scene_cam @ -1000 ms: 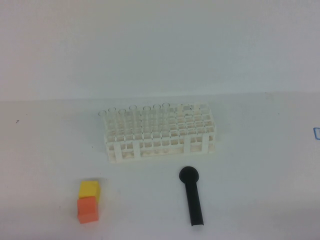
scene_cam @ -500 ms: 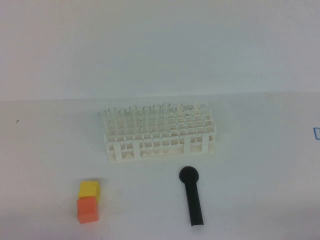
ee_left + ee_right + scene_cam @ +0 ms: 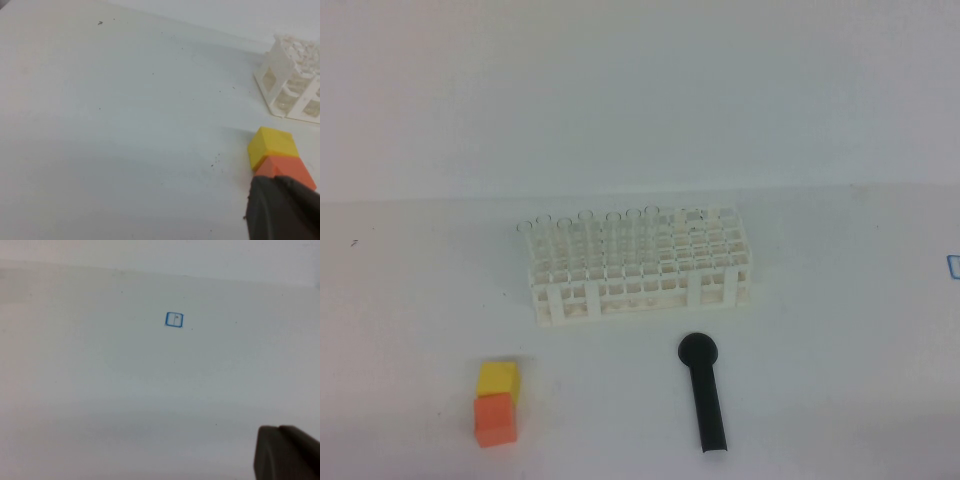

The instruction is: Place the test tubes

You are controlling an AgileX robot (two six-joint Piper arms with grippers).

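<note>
Your dark grey left gripper [image 3: 283, 207] sits near the small orange cube [image 3: 287, 170]; the right gripper [image 3: 287, 452] hangs over white tabletop [image 3: 150, 390]; you cannot tell either's opening.

no shift seen since a second ago: test tube rack [image 3: 640, 268], black tool [image 3: 705, 395] at its 6 o'clock, orange block [image 3: 494, 418] at its 7 o'clock, all unmoved. left hand [image 3: 282, 210] beside that block, right hand [image 3: 287, 454] over the desk [image 3: 100, 390], no earlier wrist views.

light: bright, flat, from above; white table [image 3: 840, 320] washed pale | shadows: soft, thin, under test tube rack [image 3: 640, 265] | focus: my left gripper [image 3: 283, 205] a dark blur beside orange block [image 3: 287, 170]; my right gripper [image 3: 285, 452] equally blurred over the table
</note>
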